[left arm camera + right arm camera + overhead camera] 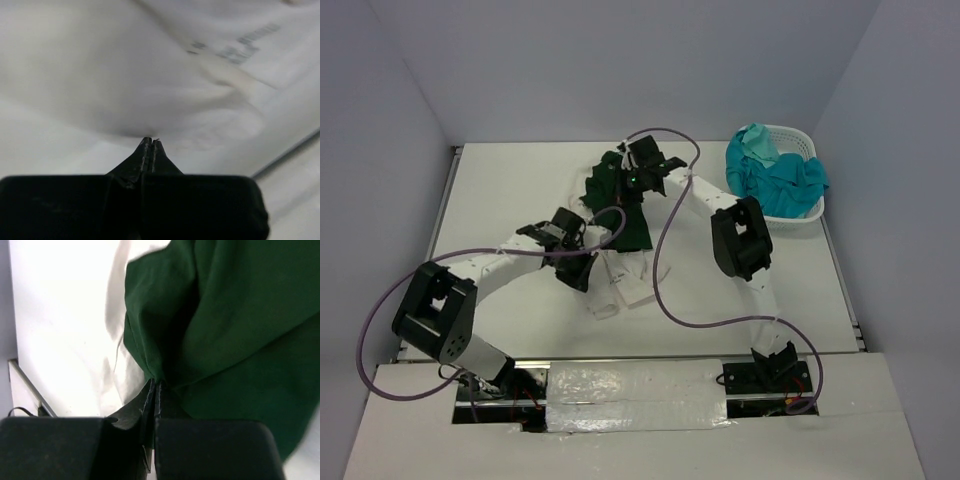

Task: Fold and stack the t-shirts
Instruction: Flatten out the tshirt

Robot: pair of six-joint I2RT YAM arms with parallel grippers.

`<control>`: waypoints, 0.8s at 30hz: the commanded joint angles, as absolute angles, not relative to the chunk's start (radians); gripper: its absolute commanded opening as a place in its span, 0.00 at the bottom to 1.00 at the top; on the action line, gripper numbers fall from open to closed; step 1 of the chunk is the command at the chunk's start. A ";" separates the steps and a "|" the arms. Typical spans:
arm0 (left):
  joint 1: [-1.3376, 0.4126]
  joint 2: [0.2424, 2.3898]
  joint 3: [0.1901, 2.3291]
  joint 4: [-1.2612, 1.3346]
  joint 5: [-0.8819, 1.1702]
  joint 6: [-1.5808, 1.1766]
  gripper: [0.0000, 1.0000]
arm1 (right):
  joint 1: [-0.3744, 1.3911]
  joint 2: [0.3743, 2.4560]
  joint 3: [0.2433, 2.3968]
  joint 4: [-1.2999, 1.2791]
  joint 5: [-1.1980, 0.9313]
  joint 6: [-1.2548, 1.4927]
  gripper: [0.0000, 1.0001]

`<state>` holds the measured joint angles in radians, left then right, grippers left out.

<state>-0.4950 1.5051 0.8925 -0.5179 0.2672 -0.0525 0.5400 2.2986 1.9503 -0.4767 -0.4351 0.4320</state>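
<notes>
A dark green t-shirt (625, 215) (240, 330) lies crumpled at the table's far middle, partly over a white t-shirt with dark print (638, 285) (150, 75). My right gripper (632, 185) (156, 383) is shut on a fold of the green shirt's edge. My left gripper (588, 262) (151, 141) is shut, with its tips pinching a bulge of the white shirt. Teal t-shirts (775, 175) are heaped in the basket, a paler one on top at the back.
The white lattice basket (798, 222) stands at the far right corner of the table. Purple cables loop over both arms and across the white shirt. Grey walls close in the table on three sides.
</notes>
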 commanded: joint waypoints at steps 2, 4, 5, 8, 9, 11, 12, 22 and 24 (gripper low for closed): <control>-0.238 1.424 1.027 -0.606 0.187 0.142 0.00 | 0.385 2.130 2.000 -0.489 -0.448 0.445 0.00; -0.060 1.416 1.145 -0.629 0.183 0.247 0.00 | 0.294 2.080 2.047 -0.485 -0.451 0.451 0.00; -0.017 1.422 1.242 -0.640 0.154 0.285 0.00 | 0.269 2.042 2.080 -0.494 -0.443 0.443 0.00; 0.118 1.443 1.429 -0.626 0.146 0.356 0.00 | 0.204 2.005 2.267 -0.567 -0.410 0.413 0.00; 0.135 1.450 1.471 -0.638 0.164 0.386 0.00 | 0.195 1.993 2.305 -0.596 -0.403 0.411 0.00; 0.094 1.448 1.525 -0.678 0.187 0.454 0.00 | 0.192 1.955 2.338 -0.589 -0.391 0.402 0.00; -0.002 1.442 1.514 -0.707 0.169 0.489 0.00 | 0.195 1.900 2.317 -0.575 -0.390 0.402 0.00; -0.670 1.515 1.197 -0.563 0.198 0.296 0.99 | 0.198 1.682 1.955 -0.568 -0.347 0.383 0.00; -0.724 1.560 1.187 -0.519 0.177 0.282 1.00 | 0.198 1.648 1.848 -0.522 -0.348 0.394 0.00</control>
<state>-0.6918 1.5311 1.1839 -0.5961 0.2043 0.3302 0.2043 1.6470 1.9648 -0.5251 -0.3550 0.3954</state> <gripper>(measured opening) 0.986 0.012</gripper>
